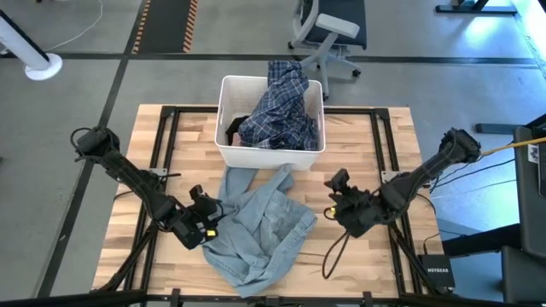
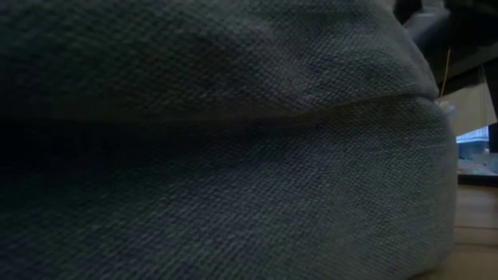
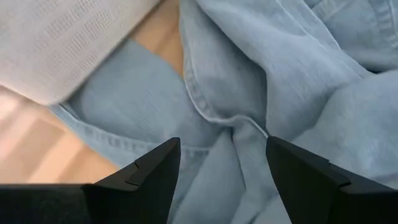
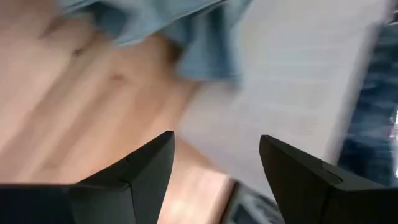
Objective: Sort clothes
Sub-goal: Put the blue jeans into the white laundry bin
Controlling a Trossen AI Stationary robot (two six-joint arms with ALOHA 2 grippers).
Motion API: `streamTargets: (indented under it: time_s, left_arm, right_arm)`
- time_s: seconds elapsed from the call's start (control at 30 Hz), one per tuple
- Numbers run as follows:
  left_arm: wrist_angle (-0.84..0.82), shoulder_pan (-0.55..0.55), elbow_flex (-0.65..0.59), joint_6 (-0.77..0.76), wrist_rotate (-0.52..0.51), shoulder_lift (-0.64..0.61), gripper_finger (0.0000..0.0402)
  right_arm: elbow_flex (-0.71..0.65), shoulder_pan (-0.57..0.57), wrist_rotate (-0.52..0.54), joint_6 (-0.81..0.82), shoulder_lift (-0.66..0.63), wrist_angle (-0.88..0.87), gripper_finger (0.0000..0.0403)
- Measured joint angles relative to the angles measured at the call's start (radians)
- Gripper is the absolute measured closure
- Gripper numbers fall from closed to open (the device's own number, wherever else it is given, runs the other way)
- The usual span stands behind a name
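Observation:
A large light-blue denim shirt (image 1: 260, 234) lies crumpled on the wooden table, just near of a white bin (image 1: 229, 128); in the low view its cloth (image 2: 233, 155) fills almost the whole picture. A navy plaid shirt (image 1: 281, 111) is heaped in the bin and hangs over its far rim, with a dark garment (image 1: 237, 126) beside it. My left gripper (image 1: 209, 217) hovers open over the denim shirt's left edge, with folds of denim (image 3: 280, 74) showing past its fingers (image 3: 224, 146). My right gripper (image 1: 337, 192) stands open above bare wood, right of the denim shirt.
The right wrist view shows the bin's white wall (image 4: 298, 93), a denim edge (image 4: 161, 25) and bare tabletop (image 4: 74, 112). A black cable (image 1: 337, 251) lies on the table near the right arm. Bare wood (image 1: 375, 145) lies right of the bin. An office chair (image 1: 328, 30) stands beyond the far edge.

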Motion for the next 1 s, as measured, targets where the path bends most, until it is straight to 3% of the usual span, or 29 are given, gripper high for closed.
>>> streamTargets:
  time_s: [0.17, 0.37, 0.67, 1.0]
  left_arm:
    - [0.077, -0.032, -0.076, -0.075, 0.012, 0.002, 0.0169]
    - [0.269, -0.041, -0.166, -0.094, 0.093, 0.014, 0.0169]
    - [0.494, -0.041, -0.226, -0.081, 0.170, 0.076, 0.0169]
    - [0.804, 0.038, -0.238, 0.093, 0.175, 0.236, 0.0169]
  right_arm:
    - [-0.183, 0.003, -0.042, 0.066, -0.003, 0.252, 0.0148]
    - [-0.352, 0.000, -0.227, 0.060, -0.012, 0.528, 0.0148]
    - [-0.484, -0.031, -0.369, -0.018, 0.016, 1.009, 0.0148]
    - [-0.565, -0.123, -0.461, -0.137, 0.217, 1.447, 0.0148]
